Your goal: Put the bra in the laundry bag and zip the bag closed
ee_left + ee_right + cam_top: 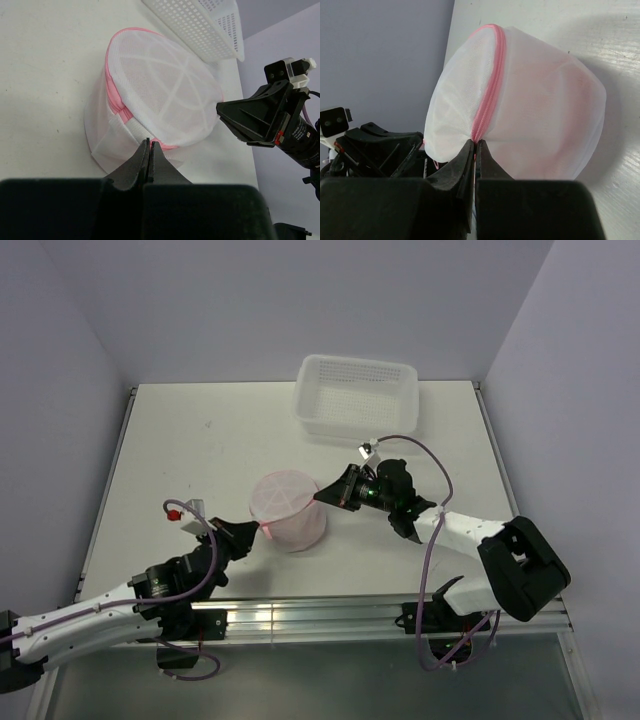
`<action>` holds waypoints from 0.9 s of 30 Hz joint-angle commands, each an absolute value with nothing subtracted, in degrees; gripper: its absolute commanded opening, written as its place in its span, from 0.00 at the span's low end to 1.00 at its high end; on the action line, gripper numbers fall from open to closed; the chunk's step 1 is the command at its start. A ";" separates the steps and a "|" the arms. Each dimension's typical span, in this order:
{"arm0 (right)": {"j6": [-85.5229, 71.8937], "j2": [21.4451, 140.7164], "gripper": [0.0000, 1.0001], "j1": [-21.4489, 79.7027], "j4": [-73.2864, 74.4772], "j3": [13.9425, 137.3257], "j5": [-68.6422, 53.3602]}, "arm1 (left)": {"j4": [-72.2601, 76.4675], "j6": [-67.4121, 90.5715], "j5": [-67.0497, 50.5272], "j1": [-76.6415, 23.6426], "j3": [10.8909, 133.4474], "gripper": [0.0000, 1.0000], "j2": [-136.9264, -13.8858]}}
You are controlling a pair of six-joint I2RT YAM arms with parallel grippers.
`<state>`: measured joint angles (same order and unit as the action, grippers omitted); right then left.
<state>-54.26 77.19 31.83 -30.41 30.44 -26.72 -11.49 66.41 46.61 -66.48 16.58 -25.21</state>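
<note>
The white desk (180, 450) fills the middle of the top view, and its near edge is only partly hidden behind the arms. A perforated white basket (357, 395) sits at upper centre. The laundry bag (287, 508) stands at frame centre, its pink zipper rim looking closed where visible. The mesh glows faintly pink, but the bra inside cannot be made out as a shape. The left claw (150, 145) is clenched at the rim's lower edge and the right claw (476, 145) is clenched at the zipper line. Whether either pinches fabric is unclear.
</note>
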 commanded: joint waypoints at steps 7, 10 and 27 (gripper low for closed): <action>-50.89 76.82 0.00 28.65 -31.90 33.48 -20.83 | -20.40 60.14 59.06 -66.36 24.07 0.00 -26.54; -50.98 76.64 0.00 28.83 -32.96 36.37 -22.76 | -11.80 52.51 58.62 -66.36 24.69 0.00 -27.15; -51.42 81.31 0.34 33.13 -40.44 26.90 -15.91 | -10.28 49.66 57.57 -66.36 26.45 0.93 -26.11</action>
